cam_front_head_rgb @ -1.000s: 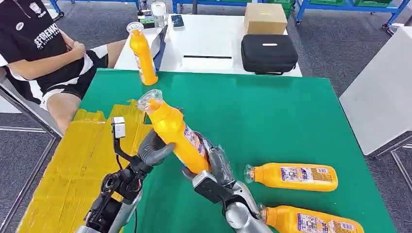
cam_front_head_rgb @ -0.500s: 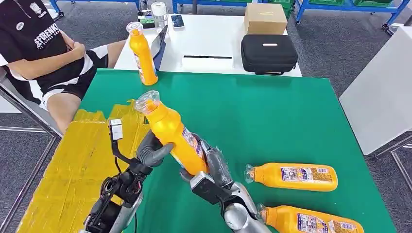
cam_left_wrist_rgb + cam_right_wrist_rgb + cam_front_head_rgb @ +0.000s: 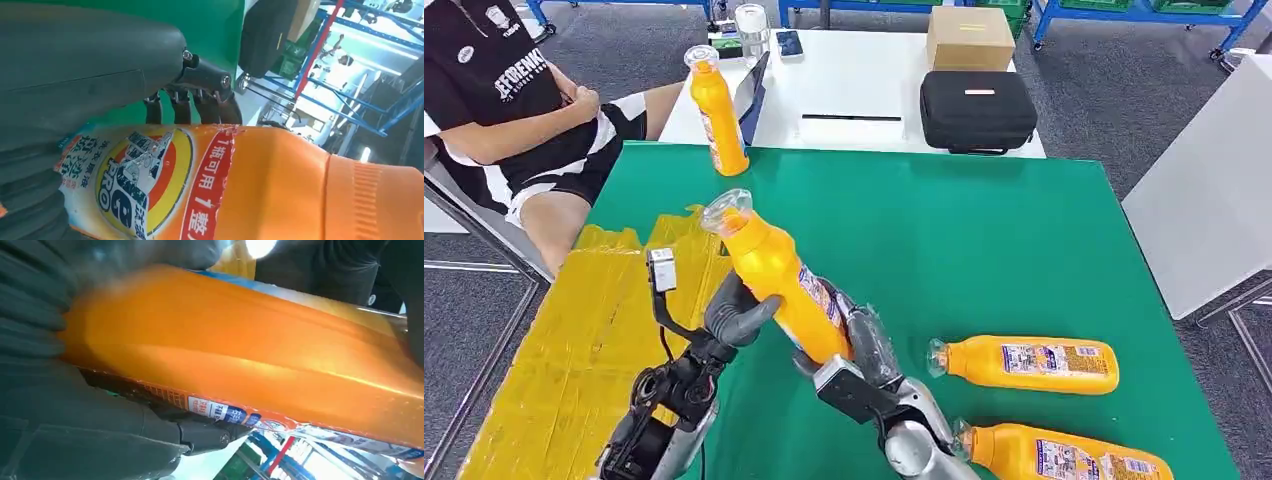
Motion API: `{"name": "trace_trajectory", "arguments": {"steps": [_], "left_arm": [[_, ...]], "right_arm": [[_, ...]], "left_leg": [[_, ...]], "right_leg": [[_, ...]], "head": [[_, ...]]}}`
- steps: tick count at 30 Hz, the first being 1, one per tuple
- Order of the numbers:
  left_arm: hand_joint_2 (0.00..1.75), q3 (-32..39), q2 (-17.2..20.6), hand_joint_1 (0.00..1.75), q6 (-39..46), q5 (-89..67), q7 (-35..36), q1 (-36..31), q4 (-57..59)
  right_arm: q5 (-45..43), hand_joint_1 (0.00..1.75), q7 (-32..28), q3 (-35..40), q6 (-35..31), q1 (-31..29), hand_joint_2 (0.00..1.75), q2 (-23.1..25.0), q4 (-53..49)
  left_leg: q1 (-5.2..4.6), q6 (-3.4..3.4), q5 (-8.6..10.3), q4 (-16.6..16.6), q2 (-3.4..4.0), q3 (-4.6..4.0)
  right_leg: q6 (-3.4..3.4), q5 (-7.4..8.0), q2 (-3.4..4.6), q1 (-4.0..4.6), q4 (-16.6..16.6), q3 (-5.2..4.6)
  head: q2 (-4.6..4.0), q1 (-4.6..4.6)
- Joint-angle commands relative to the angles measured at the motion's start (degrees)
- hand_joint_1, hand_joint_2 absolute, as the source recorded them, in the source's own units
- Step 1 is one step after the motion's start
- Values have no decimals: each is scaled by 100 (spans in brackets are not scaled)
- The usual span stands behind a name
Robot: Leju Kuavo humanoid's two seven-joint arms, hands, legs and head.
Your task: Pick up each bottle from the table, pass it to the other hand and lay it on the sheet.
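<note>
You have the orange bottle [image 3: 776, 277] tilted above the green bench [image 3: 984, 250], cap end leaning toward the yellow sheet [image 3: 574, 340], and your right hand [image 3: 856, 348] grips its lower body while your left hand [image 3: 736, 312] wraps it from the other side, thumb across the front. Both hands are closed on that one bottle, label showing in the left wrist view. Two more bottles [image 3: 1024, 363] lie flat on the bench by your right arm, and an upright bottle [image 3: 717, 112] stands at the far edge near a seated person [image 3: 514, 110].
</note>
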Motion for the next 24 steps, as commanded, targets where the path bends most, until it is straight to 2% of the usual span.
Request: {"name": "trace_trajectory", "arguments": {"steps": [1, 12, 14, 15, 18, 19, 22, 23, 24], "left_arm": [[175, 151, 51, 175, 186, 45, -41, -185, 141], [175, 584, 92, 175, 436, 242, -169, -172, 154], [175, 680, 81, 175, 689, 38, -362, -159, 173], [175, 798, 86, 175, 1492, -647, -779, -211, 173], [175, 871, 126, 175, 1467, -627, -774, -261, 183], [175, 1061, 87, 175, 2638, -1452, -1264, -317, 140], [175, 1368, 148, 175, 4171, -2985, -1926, -289, -235], [175, 1274, 283, 175, 4973, -4319, -2054, -258, -359], [175, 1170, 441, 175, 5819, -5918, -1878, -287, -237]], "right_arm": [[19, 0, -73, 75, -79, 12, 175, -170, -55], [33, 0, -229, -283, -442, 255, 175, -401, -989], [89, 0, -287, -338, -557, 335, 175, -429, -1175], [125, 0, -320, -394, -677, 406, 175, -464, -1370], [130, 0, -321, -405, -678, 438, 175, -503, -1485], [195, 0, -324, -454, -832, 479, 175, -523, -1600], [226, 0, -310, -560, -1093, 580, 175, -613, -1855], [234, 0, -306, -619, -1165, 662, 175, -664, -1968], [235, 0, -301, -699, -1246, 737, 175, -673, -2027]], "left_leg": [[5, -14, -9, -3, -5, 21], [3, -15, -12, -1, -2, 22], [2, -10, -6, -2, -3, 13], [3, -14, -12, -1, -5, 23], [5, -14, -11, 1, -6, 18], [3, -12, -6, -2, 0, 13], [4, -11, -6, 3, -8, 6], [5, -16, -11, 5, -6, 14], [8, -14, -12, 5, 1, 12]], "right_leg": [[-2, -11, -13, 5, -3, 23], [-2, -13, -11, 3, 0, 23], [-1, -7, -10, 2, -2, 14], [-2, -14, -14, 3, 0, 24], [-2, -12, -14, 5, 0, 21], [-2, -7, -7, 3, -1, 13], [-2, -8, -15, 4, 1, 9], [-3, -13, -15, 5, 5, 16], [-3, -10, -8, 7, 2, 14]], "head": [[0, 0], [0, 2], [0, 0], [0, 0], [0, 2], [0, 0], [0, 2], [0, 2], [0, 0]]}}
